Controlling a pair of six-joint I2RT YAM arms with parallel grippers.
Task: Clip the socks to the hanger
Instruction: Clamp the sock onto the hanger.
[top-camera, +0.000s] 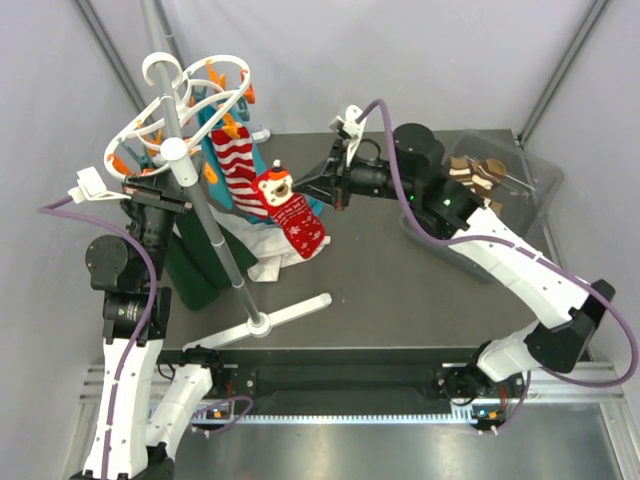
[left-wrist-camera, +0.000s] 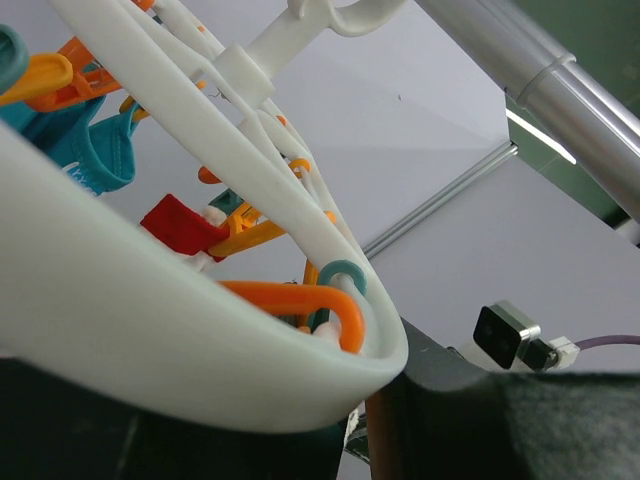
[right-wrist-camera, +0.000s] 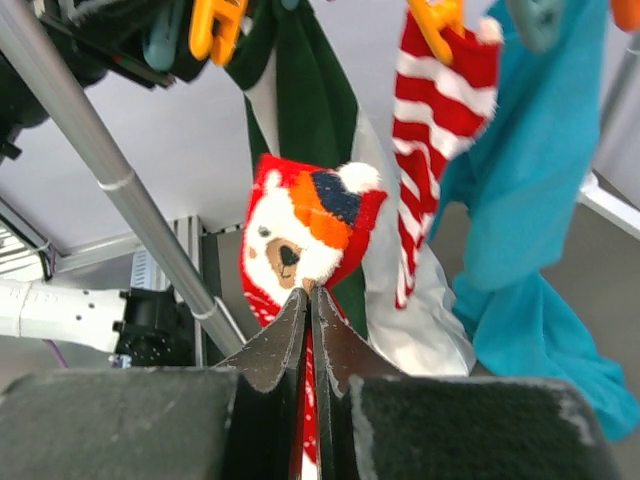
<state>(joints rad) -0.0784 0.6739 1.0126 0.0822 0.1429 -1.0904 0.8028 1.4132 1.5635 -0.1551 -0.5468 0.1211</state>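
- Pale, plain white walls (top-camera: 430, 60) close in the back and both sides.
- Grey metal struts (top-camera: 568, 58) run up the corners.
- A dark grey table (top-camera: 400, 290) fills the middle.
- Light is soft and even.

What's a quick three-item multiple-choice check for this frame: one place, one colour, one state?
1. Where are the brown-and-cream striped socks?
A) in the clear plastic bin
B) in a wicker basket
C) in a metal drawer

2. What colour is the plastic clip holding the hanging red-and-white striped sock?
A) black
B) orange
C) purple

3. What state is the right claw in?
A) wide open, holding nothing
B) shut on a wooden spoon
C) shut on the red bear-face sock

Key:
1 A: the top view shows them lying inside the bin on the right.
2 B: the right wrist view shows an orange clip pinching its cuff.
3 C: the fingers are pressed together with the sock pinched between them.
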